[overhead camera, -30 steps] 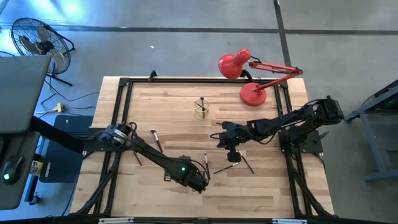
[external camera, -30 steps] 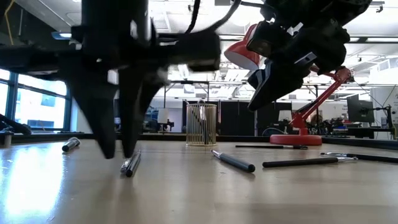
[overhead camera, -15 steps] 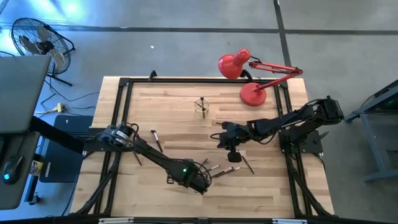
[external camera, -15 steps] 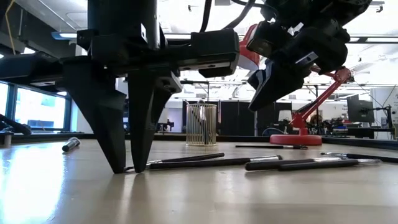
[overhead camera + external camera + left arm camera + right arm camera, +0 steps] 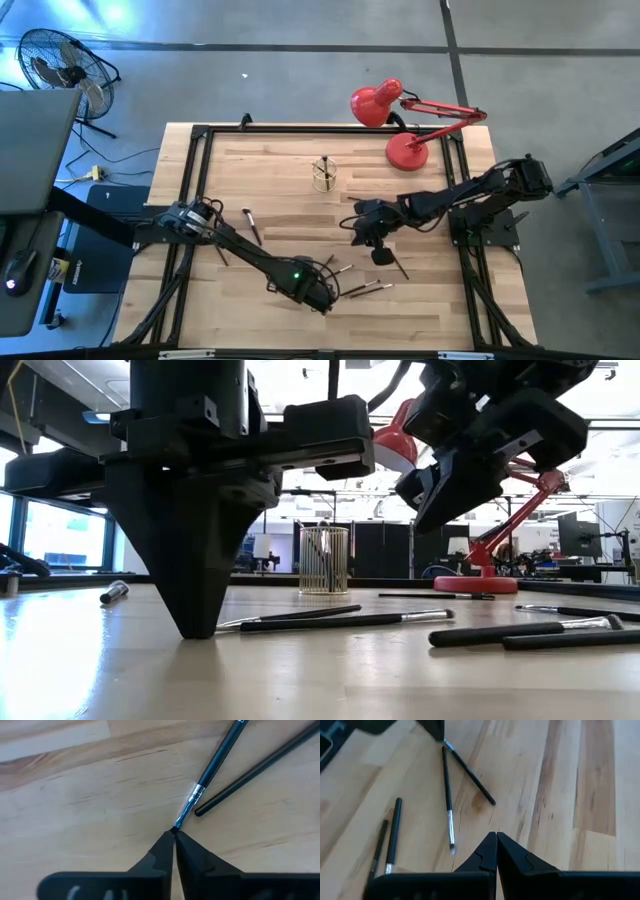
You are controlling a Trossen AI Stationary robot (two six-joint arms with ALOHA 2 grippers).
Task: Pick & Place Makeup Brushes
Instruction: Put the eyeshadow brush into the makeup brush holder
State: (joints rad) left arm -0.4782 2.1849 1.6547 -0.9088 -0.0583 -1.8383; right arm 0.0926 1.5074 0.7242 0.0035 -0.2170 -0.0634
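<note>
Lower centre: left gripper [image 5: 318, 296], fingers pinched on the tip of a makeup brush [image 5: 210, 767] lying flat, presumably to lift it; loose brushes [image 5: 364, 289] beside; centre right: right gripper [image 5: 381, 255], closed empty, moving above the table; upper centre: cup [image 5: 323, 174].

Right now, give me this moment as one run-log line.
left gripper: shut on brush tip, at table | right gripper: shut, empty, raised | wire cup: far side | other brushes loose
</note>
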